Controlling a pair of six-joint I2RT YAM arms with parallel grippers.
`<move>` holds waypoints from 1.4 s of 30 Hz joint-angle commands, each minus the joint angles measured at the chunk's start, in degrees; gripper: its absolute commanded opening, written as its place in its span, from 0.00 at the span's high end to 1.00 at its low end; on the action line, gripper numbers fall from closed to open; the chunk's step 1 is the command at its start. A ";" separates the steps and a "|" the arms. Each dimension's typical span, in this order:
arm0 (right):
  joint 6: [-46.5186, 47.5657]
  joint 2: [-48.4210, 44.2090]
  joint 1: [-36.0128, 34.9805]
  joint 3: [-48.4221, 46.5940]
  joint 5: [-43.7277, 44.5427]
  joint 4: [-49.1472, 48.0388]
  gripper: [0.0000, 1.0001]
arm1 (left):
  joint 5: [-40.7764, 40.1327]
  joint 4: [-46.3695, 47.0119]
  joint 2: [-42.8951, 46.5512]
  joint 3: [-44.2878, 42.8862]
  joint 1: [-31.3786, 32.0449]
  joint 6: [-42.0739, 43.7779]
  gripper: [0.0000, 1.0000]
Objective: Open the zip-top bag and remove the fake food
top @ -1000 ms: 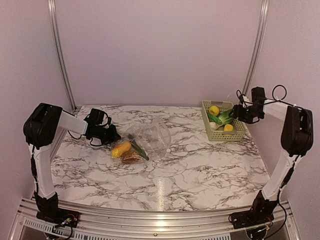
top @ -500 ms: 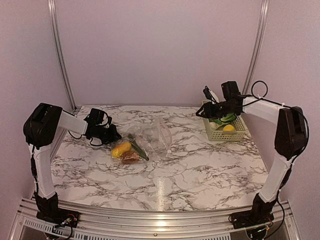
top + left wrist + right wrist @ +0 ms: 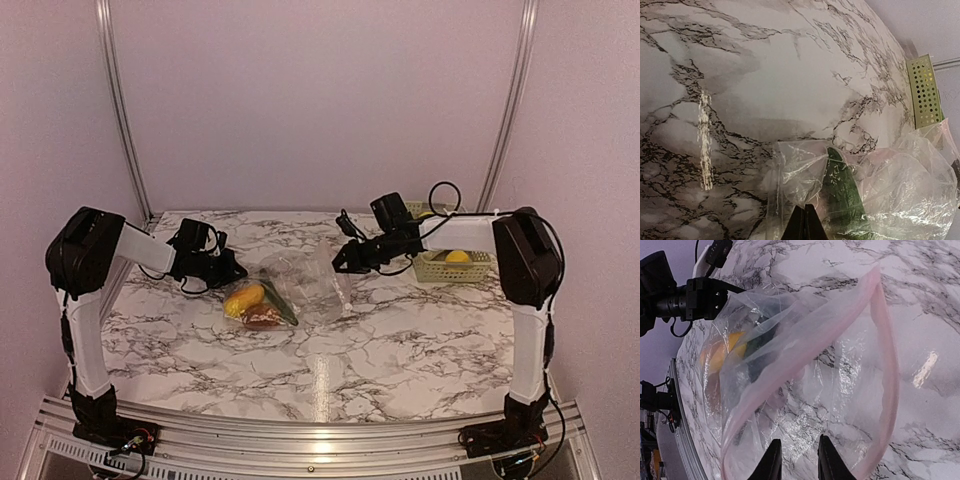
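Observation:
The zip-top bag (image 3: pixel 312 275) lies crumpled mid-table, its pinkish zip rim (image 3: pixel 882 365) gaping toward my right gripper. Fake food sits in its left end: a yellow-orange piece (image 3: pixel 243 297), a brown round piece (image 3: pixel 261 316) and a long green pod (image 3: pixel 842 195). My left gripper (image 3: pixel 805 210) is shut on the bag's film at its left corner (image 3: pixel 237 272). My right gripper (image 3: pixel 338 262) hovers at the bag's mouth. Its fingers (image 3: pixel 797 445) stand a little apart, with nothing between them.
A pale green slatted basket (image 3: pixel 455 270) stands at the back right, partly behind my right arm, with a yellow lemon (image 3: pixel 457 256) in it. Its perforated wall (image 3: pixel 922 90) shows in the left wrist view. The table is white marble-patterned.
My right arm has swung left from over the basket to the bag's mouth, and its jaws have narrowed. The left gripper and bag have stayed put.

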State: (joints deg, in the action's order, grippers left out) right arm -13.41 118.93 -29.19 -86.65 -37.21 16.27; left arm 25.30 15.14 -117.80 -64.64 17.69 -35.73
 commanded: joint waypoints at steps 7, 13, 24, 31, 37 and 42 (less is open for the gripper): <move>-4.83 7.57 -5.09 -3.30 -7.83 -7.20 0.79 | 2.52 10.09 2.70 3.49 1.23 -6.16 1.00; -9.94 9.50 -7.88 -3.08 -14.35 -13.62 0.67 | -2.25 11.95 2.08 3.94 3.21 -10.28 1.00; -9.74 16.65 -12.53 -13.73 -7.57 -4.03 0.59 | -6.86 17.46 3.69 10.07 6.30 -17.19 1.00; -11.45 18.30 -13.11 -17.04 -2.12 -2.29 0.61 | -10.09 22.24 4.77 14.54 6.79 -22.38 1.00; -8.52 19.72 -15.28 -23.08 4.04 2.63 0.74 | -10.51 27.42 4.21 16.43 7.54 -25.81 1.00; -6.29 20.58 -15.55 -25.73 5.24 5.85 0.72 | -11.54 29.98 4.77 17.42 7.94 -27.73 1.00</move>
State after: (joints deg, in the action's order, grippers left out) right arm -22.11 137.99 -43.88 -108.31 -35.05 17.32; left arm 15.03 41.15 -115.04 -48.34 24.93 -61.23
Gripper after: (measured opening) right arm 0.269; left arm 0.002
